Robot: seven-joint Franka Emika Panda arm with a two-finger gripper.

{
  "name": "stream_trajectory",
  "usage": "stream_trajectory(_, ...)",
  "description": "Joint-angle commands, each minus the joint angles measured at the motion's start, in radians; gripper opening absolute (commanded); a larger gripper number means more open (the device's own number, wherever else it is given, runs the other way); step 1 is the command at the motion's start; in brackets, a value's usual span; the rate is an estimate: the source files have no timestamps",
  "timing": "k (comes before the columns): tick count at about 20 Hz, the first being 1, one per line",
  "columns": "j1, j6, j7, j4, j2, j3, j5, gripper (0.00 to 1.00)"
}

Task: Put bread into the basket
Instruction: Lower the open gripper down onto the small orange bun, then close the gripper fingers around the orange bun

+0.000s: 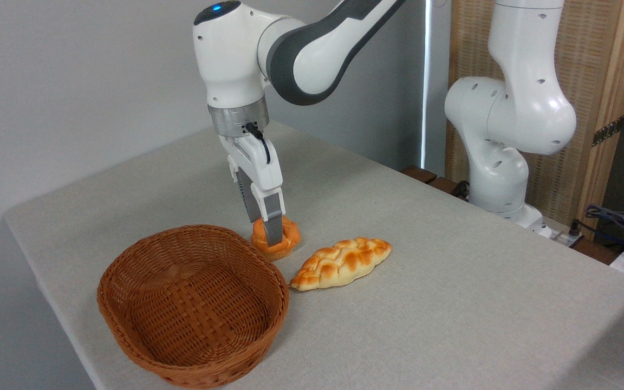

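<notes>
Orange-golden bun: the bread [285, 238] sits on the desk just beyond the basket's far right rim, its lumpy top partly hidden by the near finger.
Pincer: the pincer [270, 234] points down onto the bread, one grey finger [272, 226] in front of it and the other behind; the fingers stand close around the bun, but whether they press on it cannot be told.
Bread's base: it appears to rest on the desk.
Basket: the reddish-brown wicker basket [128, 317] lies at the near left of the desk, just beside the bread.
Loaf: a braided golden loaf [342, 262] lies right of the bread, its near tip almost at the basket's rim.
Desk: the pale grey desk [453, 281] carries all three.
Arm: the white arm [290, 49] reaches in from the right, its base [507, 124] at the far right edge.
</notes>
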Motion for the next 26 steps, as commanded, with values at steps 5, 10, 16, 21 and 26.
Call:
stream_trajectory(5,0.0,0.01,0.004,0.003,-0.01,-0.001,0.013,1.0)
stream_trajectory(10,0.0,0.008,0.005,0.003,-0.013,-0.004,0.013,1.0)
stream_trajectory(16,0.0,-0.045,0.01,0.003,-0.013,-0.027,0.114,1.0)
stream_trajectory(21,0.0,-0.088,0.005,0.003,-0.01,-0.041,0.165,1.0)
stream_trajectory(26,0.002,-0.085,0.004,0.003,-0.005,-0.039,0.157,1.0)
